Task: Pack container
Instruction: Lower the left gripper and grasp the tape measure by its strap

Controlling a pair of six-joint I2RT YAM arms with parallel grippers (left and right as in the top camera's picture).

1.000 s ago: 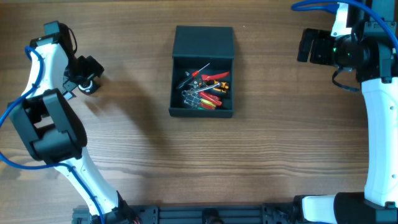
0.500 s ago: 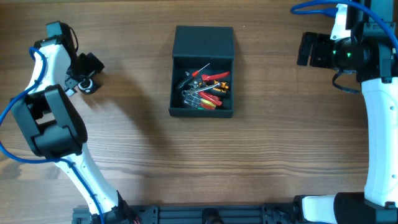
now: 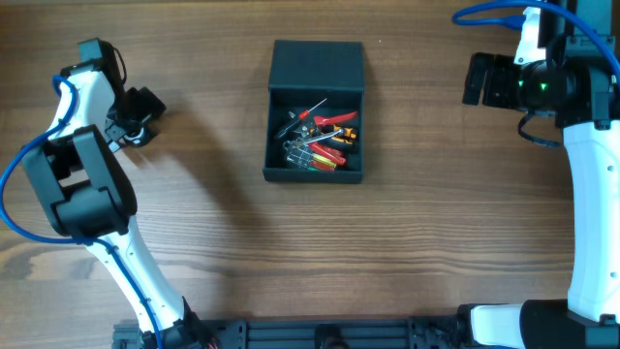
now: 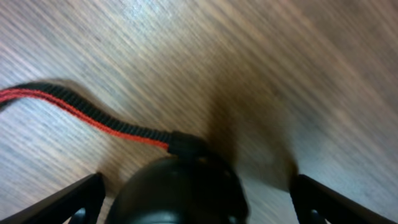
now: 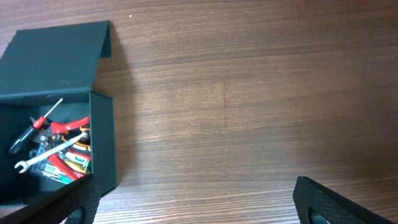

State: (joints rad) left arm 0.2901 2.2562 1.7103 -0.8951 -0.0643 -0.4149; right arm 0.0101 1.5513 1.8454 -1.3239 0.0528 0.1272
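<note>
The container (image 3: 275, 136) is a dark teal-grey box at the table's middle, with its lid (image 3: 318, 66) folded open toward the back. Inside lie hand tools (image 3: 318, 139): red-handled pliers, screwdrivers and a wrench. The box also shows at the left of the right wrist view (image 5: 102, 143). My left gripper (image 3: 136, 118) is at the far left, open. In the left wrist view a round black object (image 4: 180, 190) with a black-and-red strap (image 4: 81, 109) sits between its spread fingers (image 4: 196, 208). My right gripper (image 3: 474, 77) is open and empty at the back right, over bare wood (image 5: 196, 205).
The wooden table (image 3: 407, 242) extends around the box. The left arm's white links (image 3: 82, 184) lie along the left edge, the right arm's (image 3: 591, 194) along the right edge. A black rail (image 3: 320, 334) runs along the front.
The left arm has lowered slightly toward the table, the gripper staying over the round black object. The right gripper and the container have not visibly moved.
</note>
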